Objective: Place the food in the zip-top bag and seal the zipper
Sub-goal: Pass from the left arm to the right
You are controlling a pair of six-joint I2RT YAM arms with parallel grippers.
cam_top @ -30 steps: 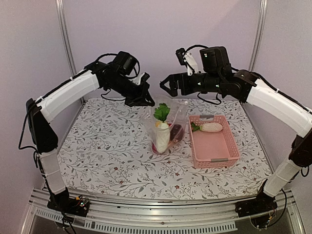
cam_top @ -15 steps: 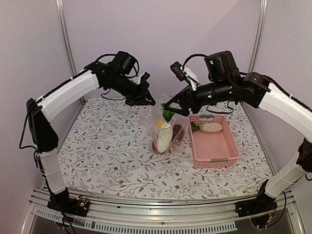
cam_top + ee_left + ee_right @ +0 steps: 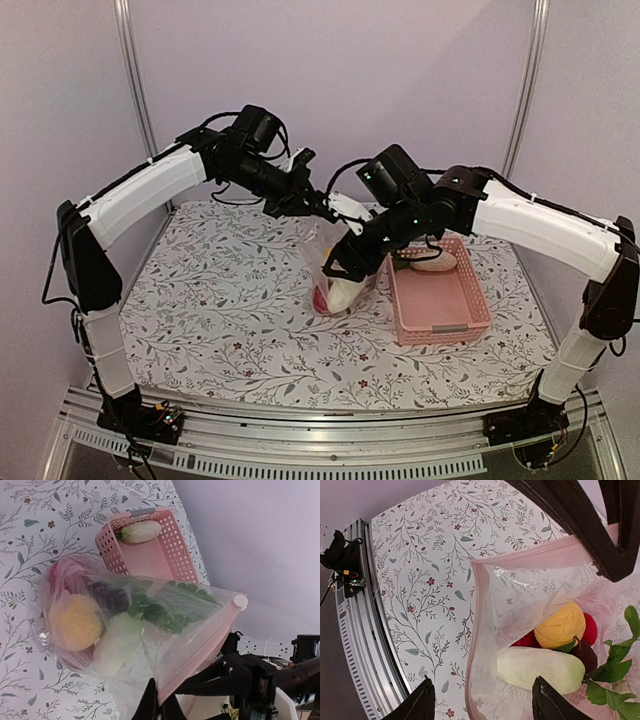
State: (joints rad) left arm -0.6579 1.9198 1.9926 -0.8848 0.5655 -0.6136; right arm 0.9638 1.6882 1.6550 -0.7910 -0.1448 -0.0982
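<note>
L claw [image 3: 159, 702] clenched on zipper [image 3: 200, 650] of zip-top bag [image 3: 520, 595], which stands on surface [image 3: 200, 300]. Food [image 3: 562, 625] inside: yellow, white, red, purple, green pcs. R claw [image 3: 485, 702] spread open over bag mouth. Pink basket [image 3: 160, 560] just right w/ one white veg [image 3: 141, 531].

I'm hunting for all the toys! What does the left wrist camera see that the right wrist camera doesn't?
Only the left wrist view shows the pink basket, with a white vegetable lying in it. Only the right wrist view shows the metal rail along the table's edge. Both show the zip-top bag, its pinkish zipper, the yellow food and green leaves inside, and the left hand pinching the bag's edge.
</note>
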